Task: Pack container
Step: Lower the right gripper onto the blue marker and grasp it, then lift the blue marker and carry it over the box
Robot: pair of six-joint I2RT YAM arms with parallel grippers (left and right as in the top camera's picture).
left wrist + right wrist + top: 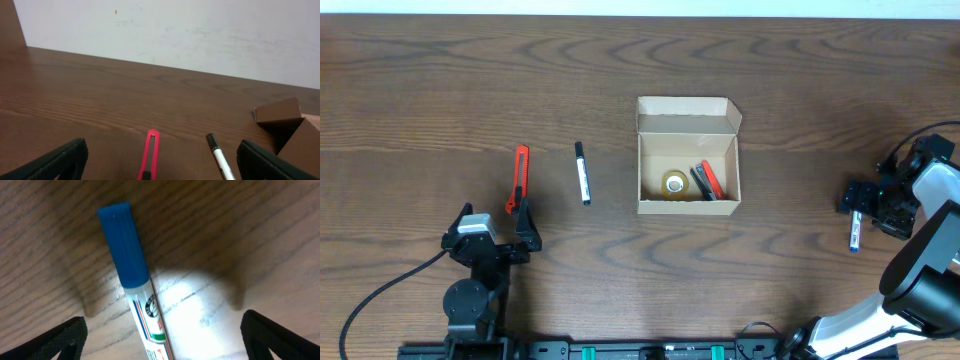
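Observation:
The tan cardboard container [686,125] stands open at the table's middle, its lid flap folded back. Inside lie a tape roll [674,184] and red and black pens [708,180]. A red utility knife [519,178] and a white marker with a black cap [582,172] lie to the container's left. My left gripper [492,222] is open and empty just in front of the knife [150,155]; its wrist view also shows the marker [219,157] and the container's corner [287,125]. My right gripper [865,205] is open, low over a blue-capped marker [135,295] that lies on the table between its fingers [162,340].
The brown wooden table [800,80] runs to a pale wall [200,35] at the back. The blue-capped marker [854,232] lies near the right edge. A black cable [380,290] trails from the left gripper's wrist at the front left.

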